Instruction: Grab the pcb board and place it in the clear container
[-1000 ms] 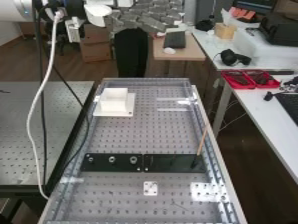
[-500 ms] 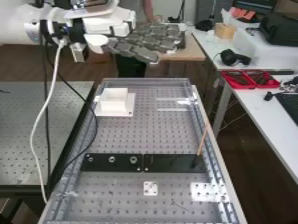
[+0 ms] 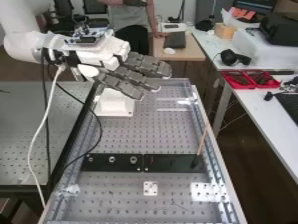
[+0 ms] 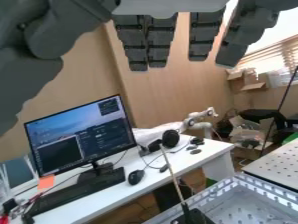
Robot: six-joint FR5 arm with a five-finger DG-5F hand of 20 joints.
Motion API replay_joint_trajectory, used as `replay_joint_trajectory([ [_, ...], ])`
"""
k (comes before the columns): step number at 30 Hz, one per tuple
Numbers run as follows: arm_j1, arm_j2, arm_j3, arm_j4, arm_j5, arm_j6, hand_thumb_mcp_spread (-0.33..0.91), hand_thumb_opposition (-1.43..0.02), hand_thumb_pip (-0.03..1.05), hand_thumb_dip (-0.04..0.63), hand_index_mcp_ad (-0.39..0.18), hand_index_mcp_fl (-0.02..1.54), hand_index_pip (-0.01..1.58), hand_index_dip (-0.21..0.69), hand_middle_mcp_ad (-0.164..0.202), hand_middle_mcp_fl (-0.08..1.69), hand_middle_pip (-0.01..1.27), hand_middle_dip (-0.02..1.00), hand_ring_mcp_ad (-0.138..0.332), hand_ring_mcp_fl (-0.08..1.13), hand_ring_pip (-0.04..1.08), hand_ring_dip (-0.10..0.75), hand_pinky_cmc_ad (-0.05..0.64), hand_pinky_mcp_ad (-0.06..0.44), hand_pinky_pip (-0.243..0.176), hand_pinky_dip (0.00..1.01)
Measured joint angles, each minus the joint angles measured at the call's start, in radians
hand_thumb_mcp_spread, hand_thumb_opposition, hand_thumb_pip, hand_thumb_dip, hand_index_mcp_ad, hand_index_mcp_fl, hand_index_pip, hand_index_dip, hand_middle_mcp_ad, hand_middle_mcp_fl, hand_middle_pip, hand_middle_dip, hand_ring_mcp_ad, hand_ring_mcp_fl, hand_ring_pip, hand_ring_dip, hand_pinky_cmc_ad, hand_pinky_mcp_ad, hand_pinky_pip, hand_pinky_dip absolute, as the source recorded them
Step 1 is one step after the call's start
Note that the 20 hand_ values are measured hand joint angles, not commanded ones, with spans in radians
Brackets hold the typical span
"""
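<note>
The hand (image 3: 136, 75) is at the upper left of the high view, its dark grey fingers straight and slightly spread, with nothing seen held. It overlaps the top of a white block on a square base (image 3: 116, 107); the height between them I cannot judge. In the wrist view the hand (image 4: 161, 42) has its fingers extended. See-through edging, perhaps the clear container (image 3: 174, 81), borders the bench's far end. Two dark plates lie across the bench, the left one (image 3: 100, 162) with several round fittings. Whether either is the pcb board I cannot tell.
A thin stick (image 3: 201, 141) stands up from the right dark plate (image 3: 169, 163). Nearer lies a small white plate (image 3: 151, 188). Cables (image 3: 45, 125) hang from the arm at left. Beside the bench stands a side table with red trays (image 3: 249, 79); the wrist view has a monitor (image 4: 83, 140).
The hand has come down from the view's top edge, its fingers now lower and overlapping the white block. The cables have shifted slightly to the right. The things on the bench stay put.
</note>
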Motion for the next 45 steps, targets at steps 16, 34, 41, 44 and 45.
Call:
replay_joint_trajectory([
  [16, 0.017, -0.113, -0.037, 0.138, 0.201, 0.060, 0.33, -0.63, 0.20, 0.019, 0.024, 0.22, 0.08, 0.236, 0.028, 0.06, 0.13, 0.07, 0.178, 0.02, 0.09, -0.017, 0.223, 0.215, -0.091, 0.34],
  [34, 0.135, -0.265, -0.030, 0.374, 0.589, 0.029, 0.42, -0.65, 0.24, 0.042, 0.024, 0.26, 0.08, 0.325, 0.028, 0.07, 0.13, 0.10, 0.178, 0.01, 0.09, -0.014, 0.215, 0.194, -0.091, 0.32],
  [41, 0.152, -0.322, -0.006, 0.424, 0.671, 0.051, 0.45, -0.66, 0.30, 0.084, 0.009, 0.26, 0.18, 0.333, 0.024, 0.01, 0.13, 0.11, 0.183, 0.00, 0.09, -0.014, 0.216, 0.197, -0.091, 0.29],
  [44, 0.161, -0.354, 0.007, 0.436, 0.716, 0.086, 0.46, -0.68, 0.30, 0.101, 0.007, 0.26, 0.29, 0.330, 0.024, 0.00, 0.13, 0.11, 0.183, 0.00, 0.09, -0.012, 0.216, 0.194, -0.091, 0.27],
  [45, 0.162, -0.358, 0.009, 0.436, 0.722, 0.092, 0.47, -0.68, 0.30, 0.108, 0.007, 0.26, 0.33, 0.333, 0.024, -0.01, 0.13, 0.11, 0.183, 0.00, 0.09, -0.012, 0.216, 0.194, -0.091, 0.26],
])
